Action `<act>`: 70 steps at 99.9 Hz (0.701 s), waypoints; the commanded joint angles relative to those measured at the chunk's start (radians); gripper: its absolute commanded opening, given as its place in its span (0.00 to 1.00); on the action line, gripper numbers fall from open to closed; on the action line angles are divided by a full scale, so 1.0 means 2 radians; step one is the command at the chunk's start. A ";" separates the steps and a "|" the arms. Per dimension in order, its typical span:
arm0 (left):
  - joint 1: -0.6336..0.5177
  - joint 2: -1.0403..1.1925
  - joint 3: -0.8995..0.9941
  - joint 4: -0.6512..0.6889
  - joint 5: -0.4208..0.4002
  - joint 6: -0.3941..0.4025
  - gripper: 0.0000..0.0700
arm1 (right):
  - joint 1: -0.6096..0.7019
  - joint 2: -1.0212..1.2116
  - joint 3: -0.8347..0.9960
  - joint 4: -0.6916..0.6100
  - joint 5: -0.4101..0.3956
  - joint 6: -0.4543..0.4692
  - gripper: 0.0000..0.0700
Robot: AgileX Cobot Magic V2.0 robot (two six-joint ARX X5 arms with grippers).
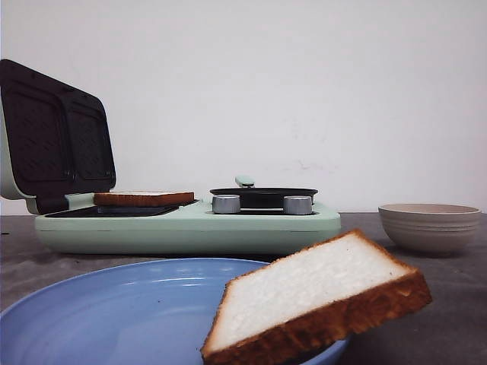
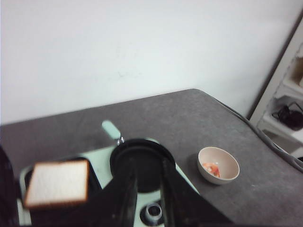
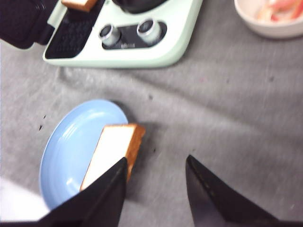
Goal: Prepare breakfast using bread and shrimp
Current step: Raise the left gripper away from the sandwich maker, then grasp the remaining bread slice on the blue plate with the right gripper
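1. One bread slice (image 1: pixel 316 298) lay tilted over the blue plate (image 1: pixel 114 312) rim, the other (image 2: pixel 57 183) on the sandwich maker (image 1: pixel 190 224).
2. Shrimp (image 2: pixel 211 169) sat in the bowl (image 2: pixel 218 164) on the desk.
3. Both grippers — left (image 2: pixel 148 187), right (image 3: pixel 156 184) — had fingers apart, empty.
4. Bread judged soft and light — best taken by the crust.

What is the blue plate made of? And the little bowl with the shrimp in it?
The blue plate looks like glazed ceramic, since its surface shines with soft reflections, though it might be plastic. The bowl seems matte, pale beige with faint ridges, probably ceramic or a wheat-straw plastic.
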 commanded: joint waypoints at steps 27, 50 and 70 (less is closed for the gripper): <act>0.000 -0.122 -0.189 0.016 -0.005 -0.053 0.09 | 0.031 0.002 -0.023 0.003 -0.016 0.058 0.35; 0.000 -0.140 -0.212 -0.012 -0.005 -0.050 0.29 | 0.063 0.002 -0.114 0.077 -0.065 0.140 0.35; 0.000 -0.145 -0.221 -0.033 -0.005 -0.035 0.44 | 0.111 0.002 -0.172 0.153 -0.078 0.215 0.43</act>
